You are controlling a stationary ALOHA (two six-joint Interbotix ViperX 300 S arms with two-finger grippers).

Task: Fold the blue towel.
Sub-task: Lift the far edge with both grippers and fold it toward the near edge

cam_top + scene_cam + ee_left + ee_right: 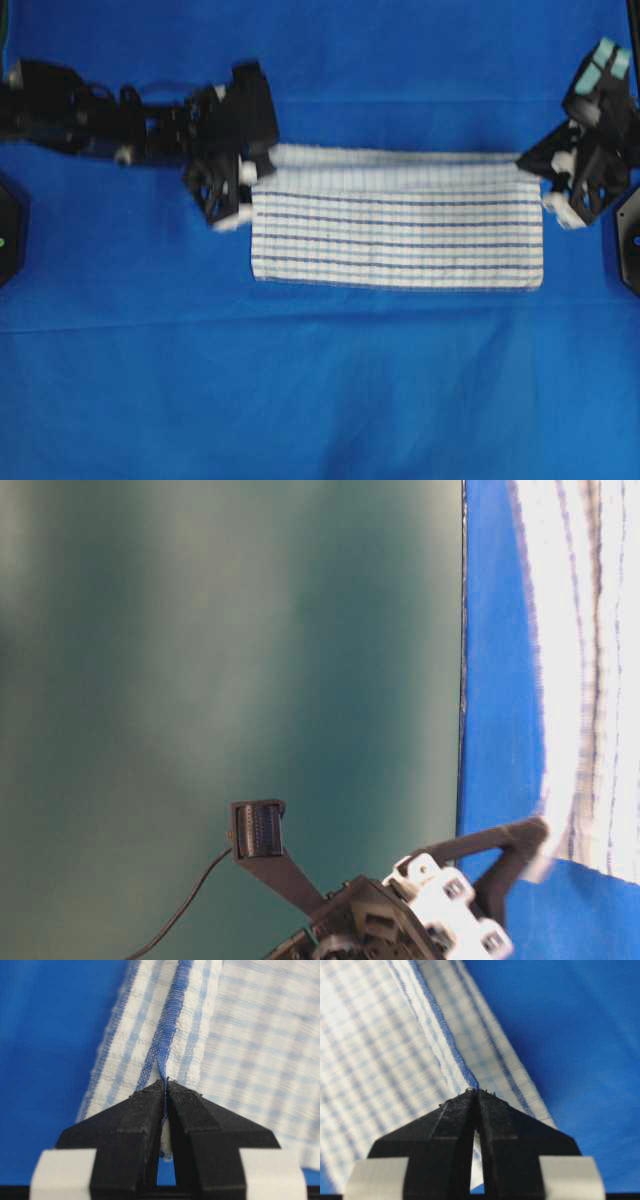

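Two grippers clamped on towel edges; first fold in progress.
Left gripper (165, 1085) and right gripper (475, 1091) each pinch a hem of the blue towel (400, 235), which spans between them on the blue cloth (320, 400), one layer being doubled over; likely further folds remain.

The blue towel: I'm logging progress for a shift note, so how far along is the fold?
Done: the blue towel has its far edge lifted in the overhead view and on its way toward the near side, where the lower layer still shows uncovered. In hand: the left hand and the right hand are each shut on a towel edge at opposite ends. Left: laying the held edge down and letting go; whether another fold is wanted I can't tell.
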